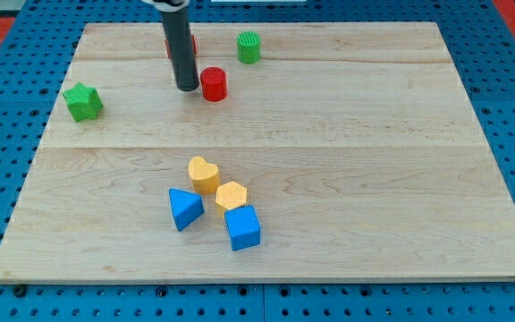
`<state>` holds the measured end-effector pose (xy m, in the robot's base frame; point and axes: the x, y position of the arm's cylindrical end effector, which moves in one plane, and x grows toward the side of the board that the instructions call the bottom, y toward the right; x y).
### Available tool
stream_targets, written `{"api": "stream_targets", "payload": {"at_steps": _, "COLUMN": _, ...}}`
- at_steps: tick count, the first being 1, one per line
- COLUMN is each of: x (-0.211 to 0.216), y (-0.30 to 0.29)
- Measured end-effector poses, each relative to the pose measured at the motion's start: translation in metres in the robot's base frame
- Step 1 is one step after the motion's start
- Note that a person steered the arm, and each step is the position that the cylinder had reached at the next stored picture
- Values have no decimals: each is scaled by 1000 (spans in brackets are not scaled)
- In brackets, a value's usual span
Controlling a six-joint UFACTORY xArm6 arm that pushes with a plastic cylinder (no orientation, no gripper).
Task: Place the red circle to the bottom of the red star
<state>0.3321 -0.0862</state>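
Observation:
The red circle (214,84) stands on the wooden board near the view's top, left of centre. My tip (186,88) rests just to its left, very close to it or touching. The red star (192,43) is almost wholly hidden behind the dark rod; only thin red slivers show at the rod's sides, above and left of the red circle.
A green circle (249,47) stands at the top, right of the rod. A green star (83,102) sits at the left edge. Lower centre holds a yellow heart (204,173), a yellow hexagon (232,195), a blue triangle (184,207) and a blue cube (242,227).

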Motion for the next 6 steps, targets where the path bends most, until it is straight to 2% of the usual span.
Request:
{"api": "stream_targets", "payload": {"at_steps": 1, "x": -5, "y": 47}}
{"api": "stream_targets", "payload": {"at_steps": 2, "x": -36, "y": 44}}
{"api": "stream_targets", "payload": {"at_steps": 3, "x": -45, "y": 71}}
{"api": "stream_targets", "payload": {"at_steps": 4, "x": -27, "y": 114}}
{"api": "stream_targets", "payload": {"at_steps": 5, "x": 1, "y": 104}}
{"api": "stream_targets", "payload": {"at_steps": 6, "x": 10, "y": 43}}
